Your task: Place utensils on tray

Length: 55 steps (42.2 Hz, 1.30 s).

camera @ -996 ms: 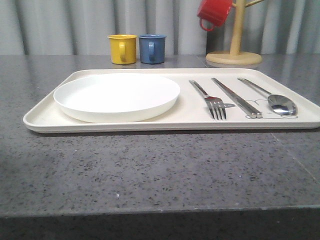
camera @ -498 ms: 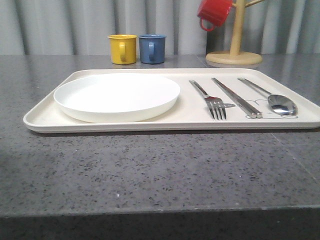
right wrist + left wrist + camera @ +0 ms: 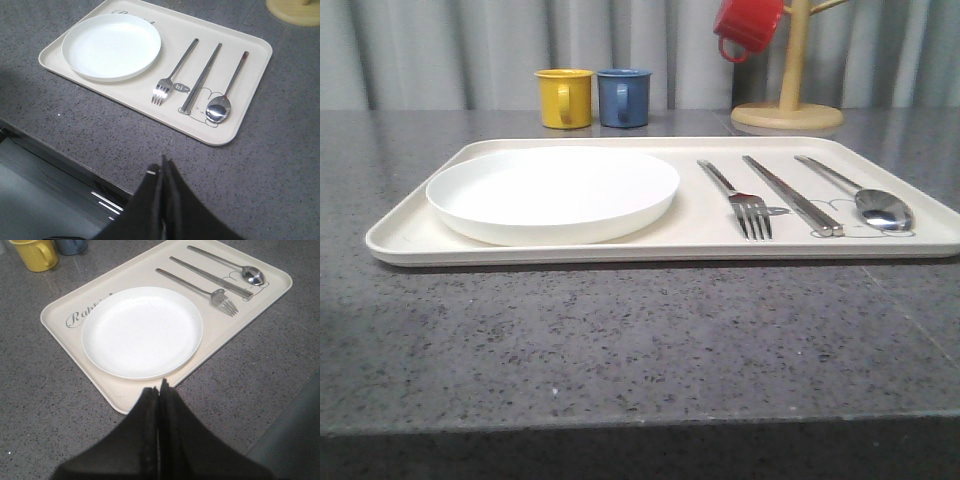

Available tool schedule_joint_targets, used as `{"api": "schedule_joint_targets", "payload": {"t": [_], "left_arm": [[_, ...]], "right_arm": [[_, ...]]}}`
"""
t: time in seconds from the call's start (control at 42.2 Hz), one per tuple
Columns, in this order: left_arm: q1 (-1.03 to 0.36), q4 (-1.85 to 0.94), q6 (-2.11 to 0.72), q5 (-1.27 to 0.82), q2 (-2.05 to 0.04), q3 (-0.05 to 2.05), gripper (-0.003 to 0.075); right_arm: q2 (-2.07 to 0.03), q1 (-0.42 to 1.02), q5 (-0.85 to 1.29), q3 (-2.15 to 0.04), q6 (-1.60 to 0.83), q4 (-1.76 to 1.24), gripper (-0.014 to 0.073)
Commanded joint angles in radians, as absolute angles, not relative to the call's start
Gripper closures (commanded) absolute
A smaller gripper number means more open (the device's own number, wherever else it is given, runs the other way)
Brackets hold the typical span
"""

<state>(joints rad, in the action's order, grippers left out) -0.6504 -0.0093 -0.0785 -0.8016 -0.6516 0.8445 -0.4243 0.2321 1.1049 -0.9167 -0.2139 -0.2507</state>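
The cream tray [image 3: 410, 240] [image 3: 125, 395] [image 3: 250, 55] lies on the grey counter. On its right part three utensils lie side by side: a fork [image 3: 740, 200] [image 3: 200, 289] [image 3: 175, 70], a pair of chopsticks [image 3: 792, 194] [image 3: 210, 275] [image 3: 202, 75] and a spoon [image 3: 865, 195] [image 3: 230, 265] [image 3: 225, 95]. My left gripper [image 3: 159, 387] is shut and empty, held back above the tray's near left corner. My right gripper [image 3: 161, 167] is shut and empty too, above the counter's front edge, well short of the tray.
A round white plate [image 3: 553, 192] [image 3: 142, 332] [image 3: 111, 46] fills the tray's left half. Behind the tray stand a yellow mug [image 3: 565, 98] and a blue mug [image 3: 624, 97]. At the back right a wooden mug stand [image 3: 788, 110] carries a red mug [image 3: 748, 25].
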Motion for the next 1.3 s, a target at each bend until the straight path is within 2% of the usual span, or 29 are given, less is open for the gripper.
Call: {"api": "schedule_joint_targets", "payload": {"t": [0.0, 0.142, 0.285, 0.427, 0.664, 0.783, 1.281], "left_arm": [[-0.618, 0.011, -0.077, -0.719, -0.614, 0.848, 0.0741], [-0.501, 0.044, -0.077, -0.628, -0.518, 0.725, 0.0741], [-0.367, 0.049, -0.077, -0.323, -0.356, 0.491, 0.0741], [-0.249, 0.011, -0.077, -0.15, -0.185, 0.27, 0.0741], [-0.126, 0.0, -0.077, 0.025, -0.01, 0.043, 0.0741], [-0.092, -0.018, -0.077, 0.116, 0.005, -0.018, 0.0741], [-0.025, -0.018, -0.077, 0.102, 0.025, -0.016, 0.0741]], "right_arm": [[-0.435, 0.231, 1.036, -0.938, -0.216, -0.27, 0.0659], [-0.435, 0.231, 1.038, -0.938, -0.216, -0.27, 0.0659], [-0.435, 0.231, 1.038, -0.938, -0.216, -0.27, 0.0659], [-0.435, 0.231, 1.038, -0.938, -0.216, -0.27, 0.0659], [-0.435, 0.231, 1.038, -0.938, -0.216, -0.27, 0.0659], [-0.435, 0.231, 1.038, -0.938, -0.216, -0.27, 0.0659], [-0.436, 0.231, 1.042, -0.938, -0.216, -0.27, 0.0659]]}}
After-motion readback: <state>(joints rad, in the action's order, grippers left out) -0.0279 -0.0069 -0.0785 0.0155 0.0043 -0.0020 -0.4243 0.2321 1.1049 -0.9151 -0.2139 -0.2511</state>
